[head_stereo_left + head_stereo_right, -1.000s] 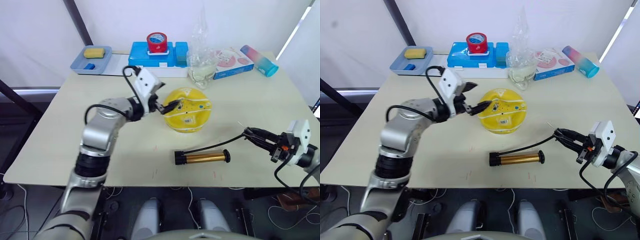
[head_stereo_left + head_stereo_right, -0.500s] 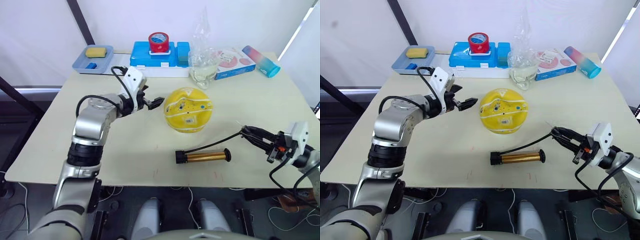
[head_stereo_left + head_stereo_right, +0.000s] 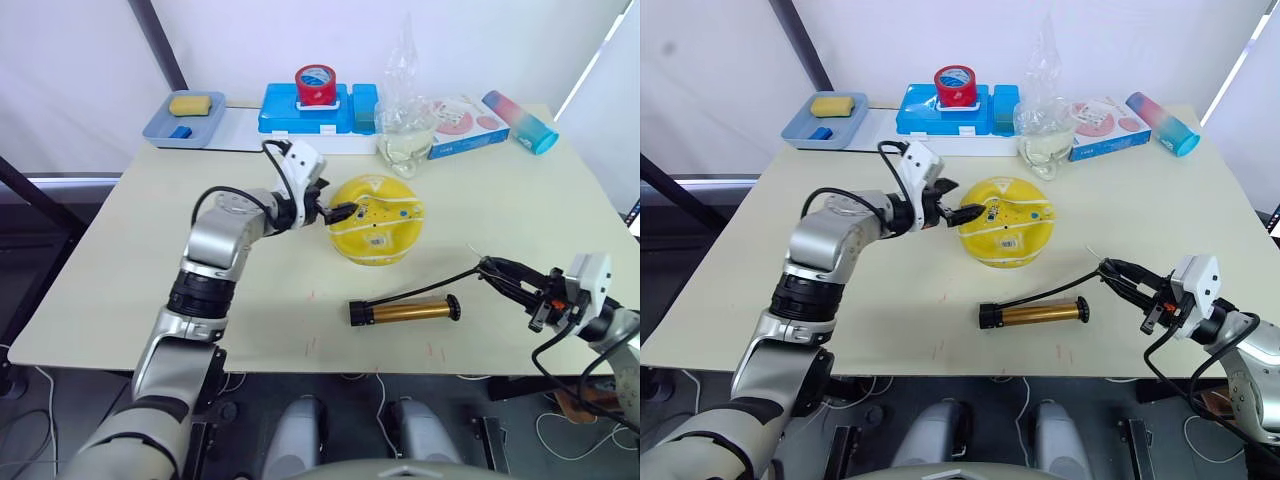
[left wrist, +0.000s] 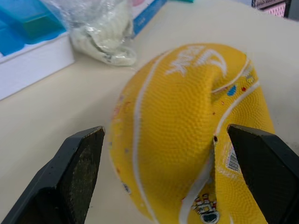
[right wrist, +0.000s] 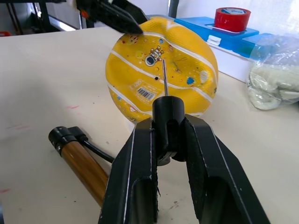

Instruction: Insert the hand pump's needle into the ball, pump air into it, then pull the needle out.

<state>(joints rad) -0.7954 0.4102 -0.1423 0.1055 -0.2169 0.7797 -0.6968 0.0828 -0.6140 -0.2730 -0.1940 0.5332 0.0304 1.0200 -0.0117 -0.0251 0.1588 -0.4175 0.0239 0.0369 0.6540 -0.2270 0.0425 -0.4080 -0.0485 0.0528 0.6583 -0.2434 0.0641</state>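
Nearest, at about 4 o'clock on the tabletop [image 3: 120, 260], the right pincer [image 3: 497, 270] is clamped on the black fitting with the needle [image 5: 164, 77] sticking up out of it. The hand pump [image 3: 405, 311] lies flat near the front edge, its hose running over to that fitting. Further back at center sits the saggy ball [image 3: 377, 220], with the left pincer [image 3: 340, 212] spread wide at its 9 o'clock side.

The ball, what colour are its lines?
White lines on the saggy yellow ball, clearest in the left wrist view.
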